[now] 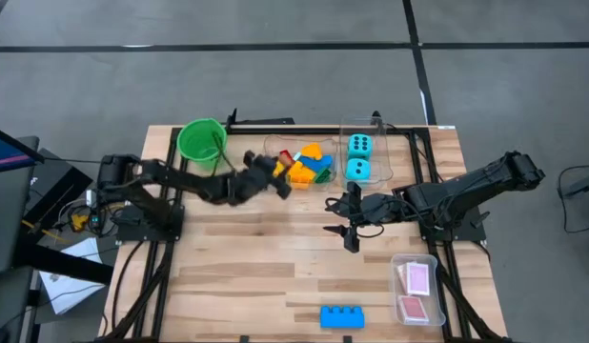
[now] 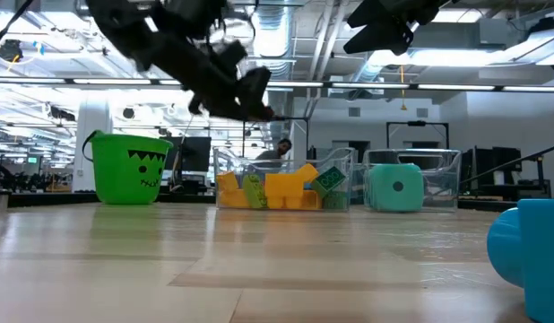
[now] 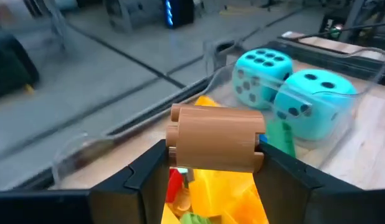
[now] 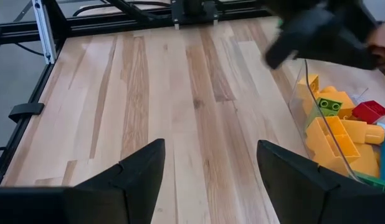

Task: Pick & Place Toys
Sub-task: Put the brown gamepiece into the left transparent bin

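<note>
Brown block [image 3: 216,137]: clamped between the left gripper's fingers [image 3: 142,177], held above the clear tub [image 1: 275,145] of mixed blocks [image 1: 309,164].
Left gripper [image 1: 278,181]: closed on the brown block, raised off the table, over the edge of the block tub.
Cyan dice [image 1: 358,157]: two, in the neighbouring clear tub.
Right gripper [image 1: 342,218]: fingers spread wide, holding nothing, over bare table [image 1: 256,276] near the dice tub.
Blue block [image 1: 341,316]: on the table's near edge.
Playing cards [image 1: 416,291]: in a tub by the blue block.

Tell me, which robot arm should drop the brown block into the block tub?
Left, probably. Its gripper already holds the brown block above the tub of blocks; the right gripper is open, empty, over bare table.
</note>
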